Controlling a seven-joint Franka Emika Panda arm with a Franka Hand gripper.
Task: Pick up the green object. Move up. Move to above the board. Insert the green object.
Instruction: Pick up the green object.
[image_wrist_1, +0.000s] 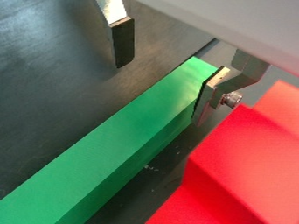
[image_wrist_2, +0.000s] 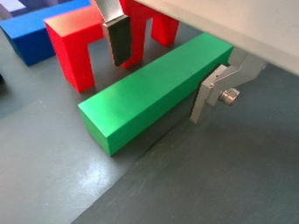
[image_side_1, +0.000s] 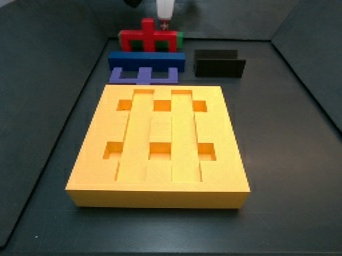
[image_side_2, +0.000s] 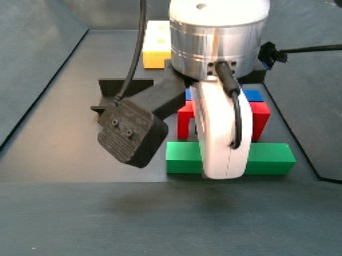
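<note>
While my gripper (image_wrist_2: 170, 61) hangs open above the floor, the green object (image_wrist_2: 152, 92) lies flat on the dark floor (image_wrist_2: 211, 184) below my two fingers. In both wrist views one silver finger (image_wrist_2: 216, 87) stands just at one long side of the bar, near its end, but is still above it, not touching it. My other finger (image_wrist_2: 117, 39) stands apart from the bar's opposite side, with floor showing between pad and bar in a wrist view (image_wrist_1: 121, 39). So my fingers are spread wider than the bar and are not clamped on it.

Just beside the bar stands the red cross-shaped block (image_wrist_2: 87, 39), and beyond it the blue block (image_wrist_2: 30, 35). In a side view my gripper (image_side_2: 221, 165) straddles the green bar (image_side_2: 274, 158) from above, with red and blue behind. The board (image_side_1: 160, 145) lies well apart from the bar, with the small black block (image_side_1: 221, 64) near its far end.
</note>
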